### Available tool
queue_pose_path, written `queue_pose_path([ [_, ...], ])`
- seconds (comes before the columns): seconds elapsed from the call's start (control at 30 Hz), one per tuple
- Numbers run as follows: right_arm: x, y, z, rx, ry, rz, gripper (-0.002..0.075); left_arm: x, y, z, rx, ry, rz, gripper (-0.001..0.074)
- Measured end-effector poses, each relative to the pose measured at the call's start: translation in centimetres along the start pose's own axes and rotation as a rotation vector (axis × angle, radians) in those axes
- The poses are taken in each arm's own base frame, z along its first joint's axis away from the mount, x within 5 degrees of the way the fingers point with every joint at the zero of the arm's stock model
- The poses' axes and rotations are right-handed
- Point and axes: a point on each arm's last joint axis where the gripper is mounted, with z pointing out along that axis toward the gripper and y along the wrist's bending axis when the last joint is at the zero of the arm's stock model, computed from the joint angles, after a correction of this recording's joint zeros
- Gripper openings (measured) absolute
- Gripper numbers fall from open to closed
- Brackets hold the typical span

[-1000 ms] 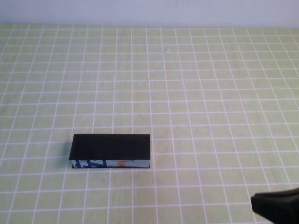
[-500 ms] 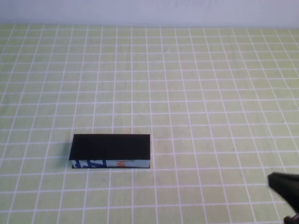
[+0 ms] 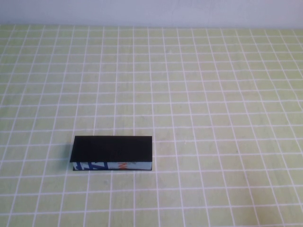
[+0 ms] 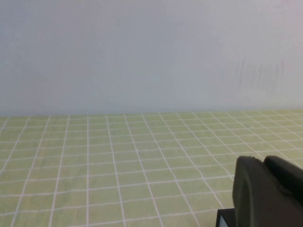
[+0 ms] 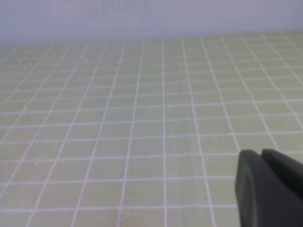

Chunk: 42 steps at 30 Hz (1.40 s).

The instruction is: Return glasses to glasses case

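Observation:
The glasses case lies on the near left part of the table with its flat black lid up. Its blue, white and orange front side faces me. The glasses are not in view. Neither gripper shows in the high view. My left gripper appears in the left wrist view with its dark fingers together and nothing between them. A black box corner shows beside them. My right gripper appears in the right wrist view, fingers together and empty, above bare table.
The table is covered by a green cloth with a white grid. A pale wall rises behind its far edge.
My right gripper, seen at the lower right of the high view before, has drawn back out of that view. The case has not moved.

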Motion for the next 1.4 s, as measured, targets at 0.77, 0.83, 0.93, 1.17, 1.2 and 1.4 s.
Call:
queue_pose_path([
  [0.77, 2.1, 0.6, -1.0, -0.067, 0.165, -0.015, -0.0011, 0.0, 0.0, 0.0, -0.002, 0.0, 0.0, -0.0002],
  [0.83, 2.1, 0.6, -1.0, -0.067, 0.165, -0.015, -0.0011, 0.0, 0.0, 0.0, -0.002, 0.0, 0.0, -0.0002],
  [0.93, 2.1, 0.6, -1.0, -0.067, 0.167, -0.015, -0.0011, 0.0, 0.0, 0.0, -0.002, 0.0, 0.0, -0.0002],
  [1.17, 2.1, 0.6, -1.0, -0.067, 0.167, -0.015, -0.0011, 0.0, 0.0, 0.0, -0.002, 0.0, 0.0, -0.0002],
  [1.2, 2.1, 0.6, -1.0, -0.067, 0.167, -0.015, -0.0011, 0.0, 0.0, 0.0, -0.002, 0.0, 0.0, -0.0002],
  [1.4, 2.1, 0.6, -1.0, -0.067, 0.167, -0.015, -0.0011, 0.0, 0.0, 0.0, -0.002, 0.0, 0.0, -0.0002],
])
